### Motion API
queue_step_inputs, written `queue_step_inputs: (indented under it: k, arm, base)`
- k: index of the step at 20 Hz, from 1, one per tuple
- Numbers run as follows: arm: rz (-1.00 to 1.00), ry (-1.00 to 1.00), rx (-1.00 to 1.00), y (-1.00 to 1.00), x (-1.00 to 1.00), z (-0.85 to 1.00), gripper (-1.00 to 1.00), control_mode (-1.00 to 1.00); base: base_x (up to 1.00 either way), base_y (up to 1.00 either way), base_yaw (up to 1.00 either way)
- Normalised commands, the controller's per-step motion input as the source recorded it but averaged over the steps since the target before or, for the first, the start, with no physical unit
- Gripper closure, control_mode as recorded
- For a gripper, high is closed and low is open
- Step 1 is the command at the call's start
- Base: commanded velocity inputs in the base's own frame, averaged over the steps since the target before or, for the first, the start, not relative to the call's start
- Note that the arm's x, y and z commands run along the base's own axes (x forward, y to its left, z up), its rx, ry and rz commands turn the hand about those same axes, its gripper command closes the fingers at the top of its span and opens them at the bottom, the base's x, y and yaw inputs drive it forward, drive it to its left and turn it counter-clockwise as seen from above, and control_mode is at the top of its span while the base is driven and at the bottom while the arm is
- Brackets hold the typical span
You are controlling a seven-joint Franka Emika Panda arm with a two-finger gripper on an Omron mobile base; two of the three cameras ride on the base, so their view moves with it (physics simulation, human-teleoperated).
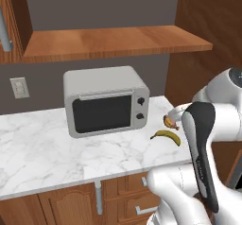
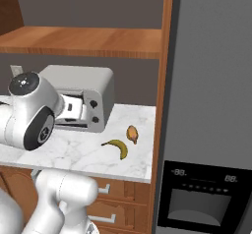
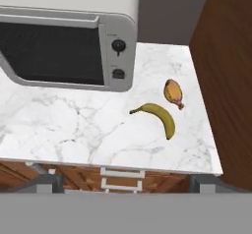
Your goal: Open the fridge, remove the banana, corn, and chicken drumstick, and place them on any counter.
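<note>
White arm folded high, elbow bent, gripper (image 3: 126, 183) wide open, pointing downward

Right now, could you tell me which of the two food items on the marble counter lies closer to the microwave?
The curved yellow banana; the orange-brown chicken drumstick lies nearer the wooden side panel.

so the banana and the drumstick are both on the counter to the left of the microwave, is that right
Not quite. The banana and drumstick do lie on the counter, but to the right of the microwave, between it and the wooden side panel, as the hand view shows.

On the counter (image 3: 74, 130), the banana (image 3: 158, 116) lies before the chicken drumstick (image 3: 173, 91), right of the microwave (image 3: 69, 36).
</note>
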Motion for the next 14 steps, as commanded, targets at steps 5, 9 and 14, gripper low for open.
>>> queue_step_inputs:
  k: [5,9,14]
  arm:
    - [0.00,-0.13,0.08,0.06,-0.60,0.35,-1.00,-1.00]
    - [-0.01,-0.04,0.07,0.01,-0.36,0.74,-1.00,-1.00]
    - [0.00,0.02,0.00,0.00,-0.15,0.36,-1.00,-1.00]
  base:
    - [0.00,0.00,0.00]
    - [0.00,0.00,0.00]
    - [0.00,0.00,0.00]
